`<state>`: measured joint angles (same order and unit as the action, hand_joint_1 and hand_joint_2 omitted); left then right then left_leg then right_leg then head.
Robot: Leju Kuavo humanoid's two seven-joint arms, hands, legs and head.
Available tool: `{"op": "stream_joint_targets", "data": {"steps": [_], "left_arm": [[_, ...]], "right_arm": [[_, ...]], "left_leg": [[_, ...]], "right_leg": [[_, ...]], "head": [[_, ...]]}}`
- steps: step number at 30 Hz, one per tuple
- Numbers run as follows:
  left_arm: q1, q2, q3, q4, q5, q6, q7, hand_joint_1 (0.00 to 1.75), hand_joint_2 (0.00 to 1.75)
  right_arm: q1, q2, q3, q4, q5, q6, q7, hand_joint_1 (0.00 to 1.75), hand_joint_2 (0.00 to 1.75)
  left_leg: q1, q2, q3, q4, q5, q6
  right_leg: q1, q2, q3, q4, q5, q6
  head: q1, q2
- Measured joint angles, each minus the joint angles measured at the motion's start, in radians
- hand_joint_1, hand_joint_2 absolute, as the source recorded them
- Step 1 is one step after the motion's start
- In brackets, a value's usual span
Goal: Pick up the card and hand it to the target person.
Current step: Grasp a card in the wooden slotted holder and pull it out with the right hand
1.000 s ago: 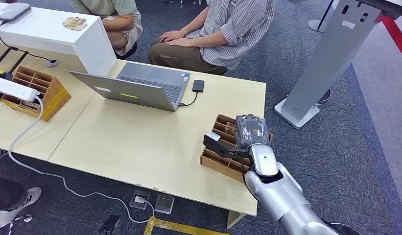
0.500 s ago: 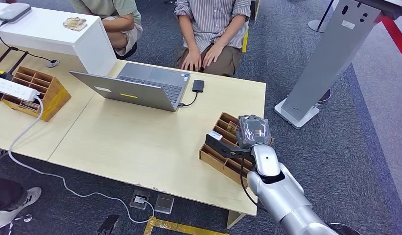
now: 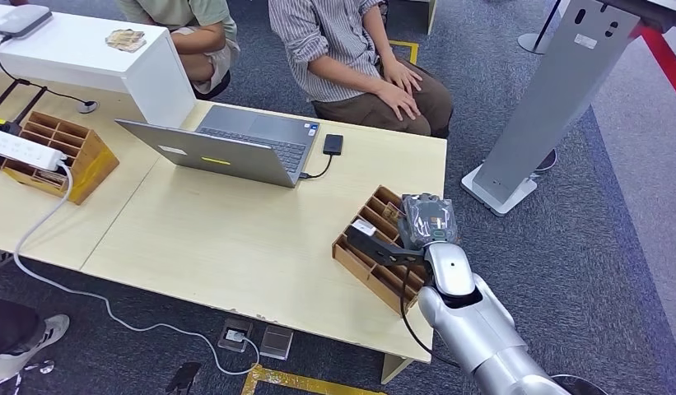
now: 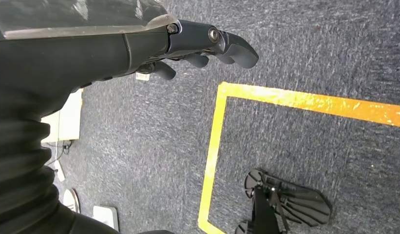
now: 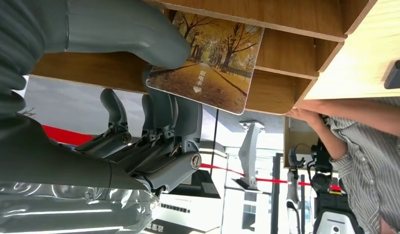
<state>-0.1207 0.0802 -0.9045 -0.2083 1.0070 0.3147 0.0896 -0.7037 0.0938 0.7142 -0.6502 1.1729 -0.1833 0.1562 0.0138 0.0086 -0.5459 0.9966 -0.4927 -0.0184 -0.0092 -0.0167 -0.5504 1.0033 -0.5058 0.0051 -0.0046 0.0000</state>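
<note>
A card printed with autumn trees stands in a slot of the wooden organizer at the table's right end. My right hand is over that organizer. In the right wrist view its thumb presses on the card's face and its fingers lie behind it, pinching the card. A person in a striped shirt sits across the table, hands on their lap. My left hand hangs over the carpet, fingers loosely curved, holding nothing.
An open laptop with a black device plugged into it sits mid-table. A second wooden organizer and a power strip lie at the left. Another seated person is beyond the white cabinet. A grey stand rises to the right.
The person in the striped shirt has turned on the seat and shifted left, hands now on their lap. My right hand and the organizer under it have shifted slightly.
</note>
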Motion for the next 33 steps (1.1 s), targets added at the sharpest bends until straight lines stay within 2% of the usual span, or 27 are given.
{"op": "stream_joint_targets", "data": {"steps": [19,25,33], "left_arm": [[0.000,-0.022,0.000,0.000,0.011,0.033,0.013,0.00,1.75],[0.000,-0.013,0.000,0.000,0.014,-0.037,0.010,0.00,1.75],[0.000,-0.002,0.000,0.000,0.019,-0.043,0.010,0.00,1.75]], "right_arm": [[0.008,0.011,0.001,-0.080,-0.047,-0.007,-0.071,1.75,1.75],[0.009,0.019,0.004,-0.099,-0.053,-0.005,-0.068,1.75,1.75],[0.016,0.025,0.007,-0.106,-0.056,-0.003,-0.063,1.75,1.75]], "left_leg": [[0.000,0.000,-0.001,0.000,0.000,0.000],[0.000,0.000,-0.001,0.000,0.000,0.000],[0.000,0.000,-0.001,0.000,0.000,0.000]], "right_leg": [[0.000,0.000,-0.001,0.000,0.000,0.000],[0.000,0.000,-0.001,0.000,0.000,0.000],[0.000,0.000,-0.001,0.000,0.000,0.000]], "head": [[0.000,0.000],[0.000,0.000],[0.000,0.000]]}}
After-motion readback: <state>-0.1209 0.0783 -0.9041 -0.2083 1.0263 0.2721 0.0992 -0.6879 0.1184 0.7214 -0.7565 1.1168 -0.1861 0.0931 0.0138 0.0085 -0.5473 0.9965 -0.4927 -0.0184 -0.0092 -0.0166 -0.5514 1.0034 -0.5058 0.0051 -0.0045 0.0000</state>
